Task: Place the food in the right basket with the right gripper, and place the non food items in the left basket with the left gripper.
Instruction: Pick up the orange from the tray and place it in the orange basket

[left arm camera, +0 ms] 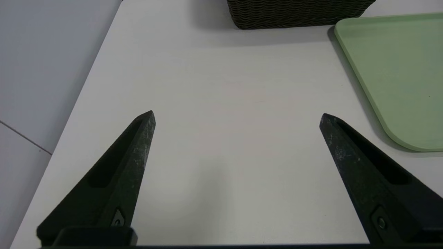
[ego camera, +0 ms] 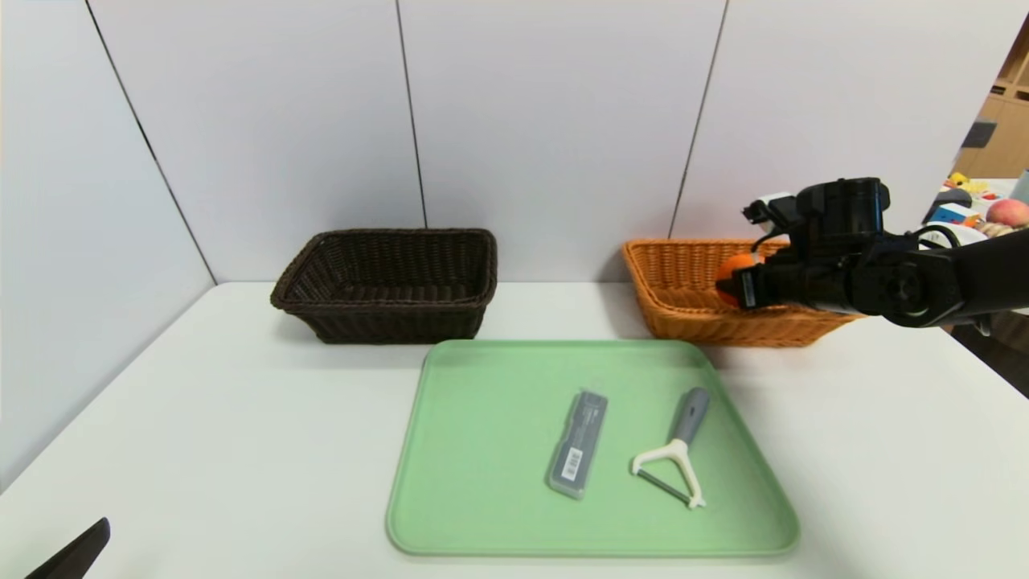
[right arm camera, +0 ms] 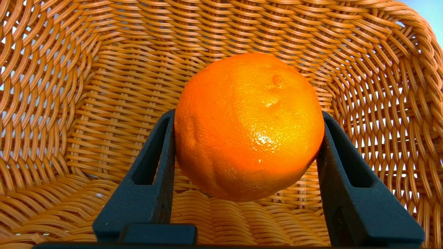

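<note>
At the far left the left gripper [left arm camera: 237, 116] is hanging parked over bare table [ego camera: 201, 418], near the robot's side of it, its fingers spread wide and gripping nothing. Beyond it the dark basket [ego camera: 390, 281] is sitting against the wall; nothing is showing inside it from the head view.

In the middle the green tray [ego camera: 482, 450] is lying just in front of both baskets. Two non-food items are resting on it, side by side but apart: a grey case [ego camera: 578, 443] with a barcode label, and to its right a peeler [ego camera: 674, 464] with a grey handle and white head.

To the right the orange basket [ego camera: 683, 289] is standing by the wall, and the right gripper [right arm camera: 247, 119] is reaching over its rim. Its fingers are pressing both sides of an orange [right arm camera: 249, 126], holding it in the air above the wicker floor, inside the basket walls.

The step in hand looks like the drop of the food into the right basket: the fruit is already over its target, not yet let go. The next move calls for spreading the fingers, perhaps after lowering a little so the orange is not bouncing or rolling, then pulling the arm back clear of the rim. After that the left arm's part is waiting, with the case and peeler both bound for the dark basket.
</note>
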Controlling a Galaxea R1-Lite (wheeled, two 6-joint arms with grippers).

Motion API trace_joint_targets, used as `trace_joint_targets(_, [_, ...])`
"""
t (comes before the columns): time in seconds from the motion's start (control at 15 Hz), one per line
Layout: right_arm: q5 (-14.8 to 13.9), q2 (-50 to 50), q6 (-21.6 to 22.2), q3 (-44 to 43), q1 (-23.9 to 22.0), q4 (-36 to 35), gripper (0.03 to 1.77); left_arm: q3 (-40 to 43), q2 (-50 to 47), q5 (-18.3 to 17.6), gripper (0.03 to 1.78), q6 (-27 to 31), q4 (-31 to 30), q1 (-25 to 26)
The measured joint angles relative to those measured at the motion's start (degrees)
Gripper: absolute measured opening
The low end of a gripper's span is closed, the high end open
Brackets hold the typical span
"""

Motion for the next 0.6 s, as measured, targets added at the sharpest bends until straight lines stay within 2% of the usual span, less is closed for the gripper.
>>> trace_joint_targets(0.2, [-0.18,0.00,-0.21,0.11,0.00,-0.11,1.12,0.16,0.00,-0.07,1.69,0.00,0.01,0.00])
trace_joint_targets(0.33, [-0.16,0.02,-0.33,0.38,0.07,-0.33,1.27,0.24,0.00,-0.07,1.69,0.00,0.00,0.00])
trace_joint_targets(0.6, [-0.22,0.02,-0.11,0.11,0.11,-0.38,1.44,0.24,0.00,-0.02,1.69,-0.02,0.00,0.00])
